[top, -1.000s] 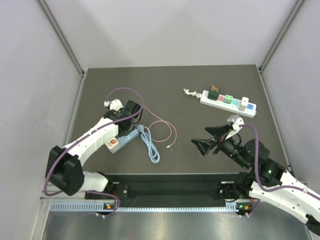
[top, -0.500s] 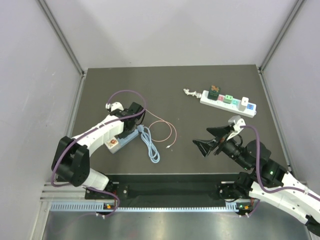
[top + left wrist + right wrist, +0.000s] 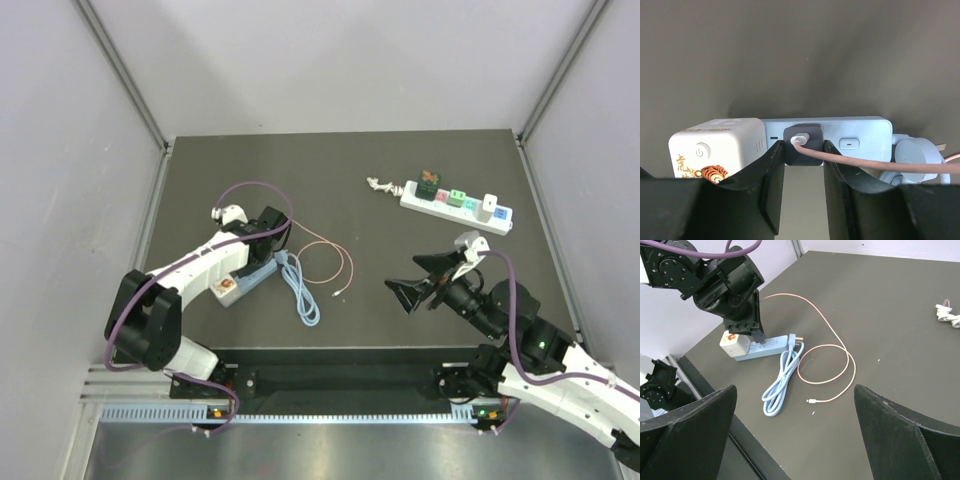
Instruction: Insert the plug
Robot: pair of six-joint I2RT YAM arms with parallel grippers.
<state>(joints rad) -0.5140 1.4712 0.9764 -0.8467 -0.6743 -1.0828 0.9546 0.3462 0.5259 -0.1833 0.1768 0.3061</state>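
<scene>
1. You have a white power strip (image 3: 457,207) lying at the far right of the dark table (image 3: 330,170), with several coloured adapters (image 3: 455,197) seated along it.
2. A bundled white cord (image 3: 381,184) lies at its left end.
3. At near left you see a white cube adapter (image 3: 715,145) with a tiger print.

Left pincer (image 3: 747,335) at ten o'clock, down on the blue power strip (image 3: 774,346); blue cord (image 3: 781,384) coiled beside it, pink cable (image 3: 840,347) looping mid-surface (image 3: 890,315).

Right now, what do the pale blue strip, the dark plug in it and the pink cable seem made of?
Pale blue strip: moulded plastic, by its smooth satin face and rounded edges. Dark plug: probably matte plastic, no shine. Pink cable: likely a rubbery sheath, as it lies in loose loops.
</scene>
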